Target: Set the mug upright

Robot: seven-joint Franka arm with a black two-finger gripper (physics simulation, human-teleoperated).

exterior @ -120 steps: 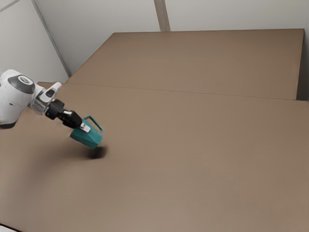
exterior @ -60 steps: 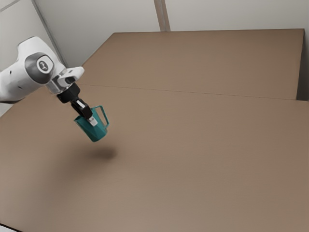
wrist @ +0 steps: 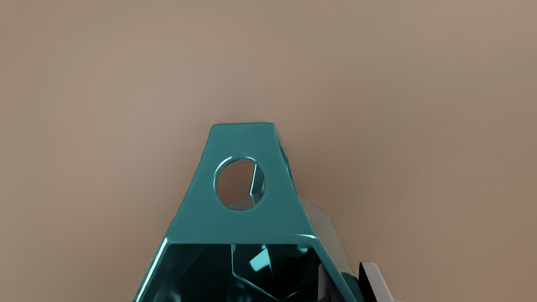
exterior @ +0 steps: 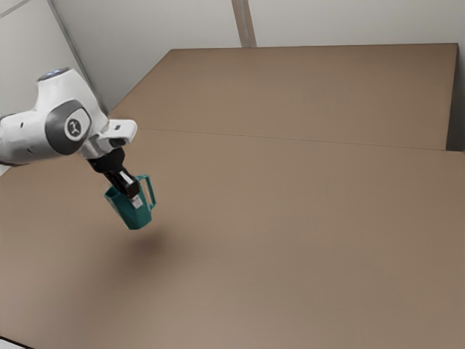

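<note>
The glossy teal, many-sided mug with an angular handle [exterior: 134,217] is held up off the table, over its part toward the exterior view's left, tilted, with its mouth up and toward that view's left and its base lower, toward the right. Its handle [exterior: 152,193] is on the exterior view's right side; in the wrist view a round hole shows through the handle's flat top. The inside of the mug is dark and broken by reflections, so its floor is hard to make out, and part of the mouth is cut off by the wrist view's edge. The black two-finger gripper [exterior: 136,201] pinches the mug's wall, one finger inside the mouth, partly lost in the dark, and the other finger [wrist: 376,282] outside. A soft, blurred shadow [exterior: 149,246] lies on the brown table [exterior: 290,233] below. The white and grey arm [exterior: 65,131] comes in from the exterior view's left, its rear part cut off. A thin seam [exterior: 290,139] crosses the table toward its far side, before a pale wall [exterior: 349,22]. At the near left corner, a pale, black-edged thing [exterior: 10,345] is mostly cut off; I can't tell what it is.
</note>
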